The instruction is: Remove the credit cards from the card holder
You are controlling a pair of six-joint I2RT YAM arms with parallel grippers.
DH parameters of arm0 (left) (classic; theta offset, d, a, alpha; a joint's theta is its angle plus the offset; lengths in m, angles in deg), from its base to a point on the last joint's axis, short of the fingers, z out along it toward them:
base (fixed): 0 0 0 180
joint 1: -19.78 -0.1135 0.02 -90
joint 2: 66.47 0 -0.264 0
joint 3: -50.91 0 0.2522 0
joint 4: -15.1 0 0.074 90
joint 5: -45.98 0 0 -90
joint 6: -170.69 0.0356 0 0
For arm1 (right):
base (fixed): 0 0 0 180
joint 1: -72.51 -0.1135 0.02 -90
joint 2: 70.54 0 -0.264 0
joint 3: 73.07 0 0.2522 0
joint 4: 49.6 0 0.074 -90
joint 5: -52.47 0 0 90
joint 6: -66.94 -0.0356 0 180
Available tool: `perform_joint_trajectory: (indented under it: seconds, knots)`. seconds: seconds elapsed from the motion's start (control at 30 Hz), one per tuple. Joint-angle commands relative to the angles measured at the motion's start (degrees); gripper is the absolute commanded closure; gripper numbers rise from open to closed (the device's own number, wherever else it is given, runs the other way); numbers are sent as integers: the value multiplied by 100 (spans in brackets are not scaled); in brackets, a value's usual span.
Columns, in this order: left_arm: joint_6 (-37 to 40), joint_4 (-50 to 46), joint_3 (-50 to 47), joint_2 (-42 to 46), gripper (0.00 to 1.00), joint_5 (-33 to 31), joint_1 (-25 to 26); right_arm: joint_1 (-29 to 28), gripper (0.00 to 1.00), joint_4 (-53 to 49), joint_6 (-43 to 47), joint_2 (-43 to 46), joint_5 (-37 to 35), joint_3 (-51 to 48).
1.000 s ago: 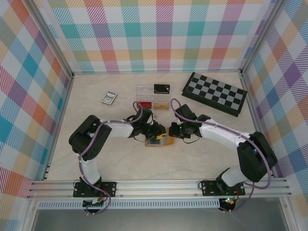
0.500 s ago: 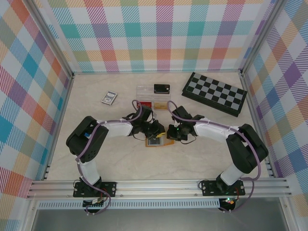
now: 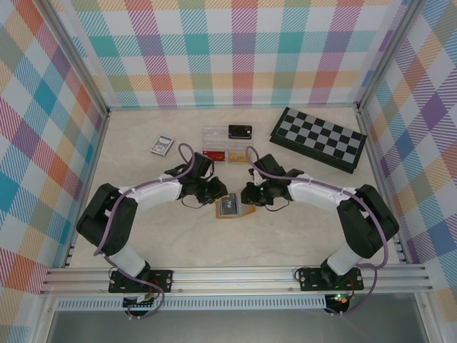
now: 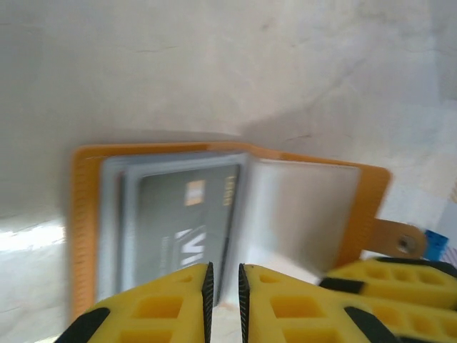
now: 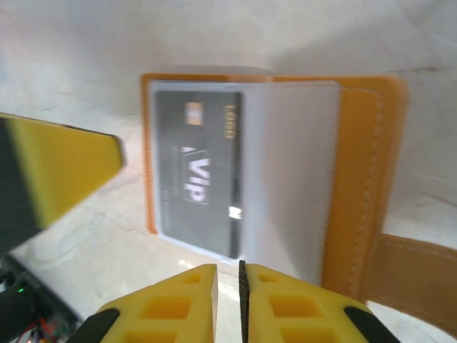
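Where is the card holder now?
In the top view, the card holder lies open on the table, between the ends of the left arm and the right arm, nearer than the clear plastic box.

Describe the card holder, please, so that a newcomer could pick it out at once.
On the pale table, look nearer than the chessboard and the clear plastic box, to the middle. There the card holder lies open flat: a small orange-tan wallet with a dark card showing inside, unlike the box's red and yellow contents.
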Motion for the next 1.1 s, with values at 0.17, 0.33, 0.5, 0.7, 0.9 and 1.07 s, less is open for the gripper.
perform_joint_trajectory:
  seconds: [0.17,0.33,0.5,0.7,0.9,1.07]
  knots:
    - [134,-321,-125,-98,84,-102,-21,-254,84,-605,-17,-488,-281,848]
    - [211,-531,-106,-114,85,-299,-22,-418,83,-1161,-159,-984,-563,1391]
    - [222,-538,-135,-193,86,-302,-21,-415,83,-1303,-296,-1348,-614,1681]
    - [230,-503,-163,-279,86,-260,-25,-409,81,-1484,-394,-1554,-857,1796]
    - [268,-468,-129,-387,88,-111,-21,-407,80,-1581,-165,-1635,-943,1816]
    - [316,-551,-83,-484,88,-91,-21,-348,80,-1440,-27,-1660,-859,1707]
